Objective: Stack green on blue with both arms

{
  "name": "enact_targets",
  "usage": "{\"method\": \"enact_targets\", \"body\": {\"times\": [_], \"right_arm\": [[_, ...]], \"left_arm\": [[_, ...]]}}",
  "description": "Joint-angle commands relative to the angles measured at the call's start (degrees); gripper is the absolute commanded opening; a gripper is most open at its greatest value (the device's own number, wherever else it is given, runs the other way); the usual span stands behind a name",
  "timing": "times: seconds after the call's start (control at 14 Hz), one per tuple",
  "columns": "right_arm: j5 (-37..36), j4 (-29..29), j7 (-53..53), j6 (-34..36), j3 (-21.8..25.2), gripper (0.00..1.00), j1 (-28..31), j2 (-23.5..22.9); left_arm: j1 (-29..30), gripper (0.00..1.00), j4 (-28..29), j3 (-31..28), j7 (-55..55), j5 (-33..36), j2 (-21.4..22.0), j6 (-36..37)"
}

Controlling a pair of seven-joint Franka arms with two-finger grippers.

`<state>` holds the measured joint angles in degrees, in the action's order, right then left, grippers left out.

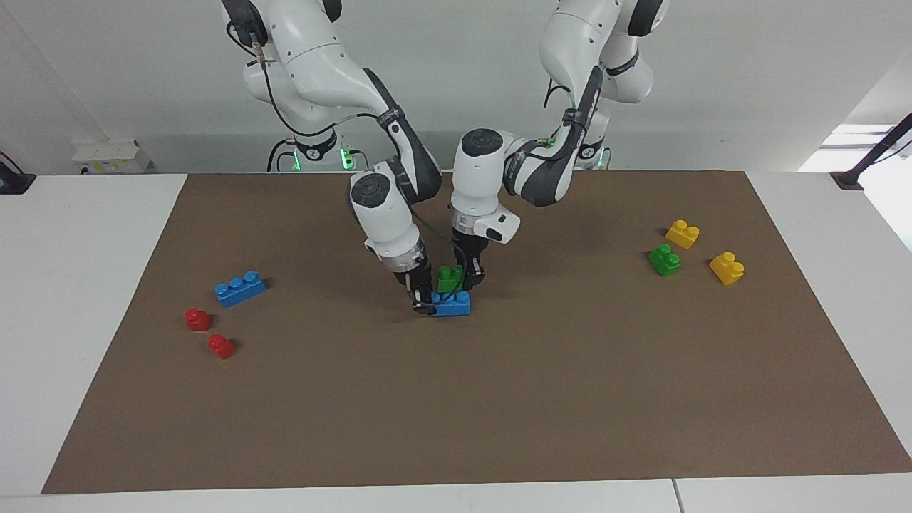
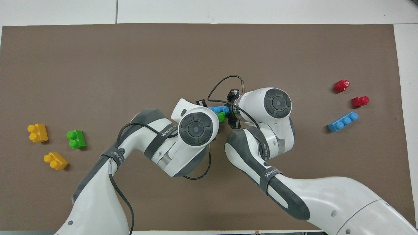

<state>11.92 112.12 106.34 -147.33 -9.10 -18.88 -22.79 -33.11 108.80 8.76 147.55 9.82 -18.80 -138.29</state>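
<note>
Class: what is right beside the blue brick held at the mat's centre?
A small green plastic two-stud brick, gripped by the left gripper, beside the blue three-stud brick; contact is hidden.

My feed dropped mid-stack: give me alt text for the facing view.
Mid-mat, the left pincer holds a green brick just behind a blue brick gripped by the right pincer. Spare bricks lie toward both ends of the mat.
</note>
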Motion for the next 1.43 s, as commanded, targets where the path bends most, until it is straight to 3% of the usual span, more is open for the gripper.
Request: {"method": "enact_targets", "body": {"times": [0.0,0.36,1.36], "right_arm": [[-0.84,1.43,-0.96,-0.95,-0.40,0.00,0.69,0.82],[-0.84,1.43,-0.96,-0.95,-0.48,0.00,0.86,0.73],[-0.76,1.43,-1.22,-0.95,-0.48,0.00,1.30,0.73]], "left_arm": [[-0.02,0.00,-1.40,-1.03,1.42,2.66,-2.12,-1.36],[0.42,0.00,-5.18,-2.09,1.42,3.44,-4.49,-1.98],[-0.64,0.00,-4.39,-2.08,1.51,5.12,-4.93,-0.75]]}}
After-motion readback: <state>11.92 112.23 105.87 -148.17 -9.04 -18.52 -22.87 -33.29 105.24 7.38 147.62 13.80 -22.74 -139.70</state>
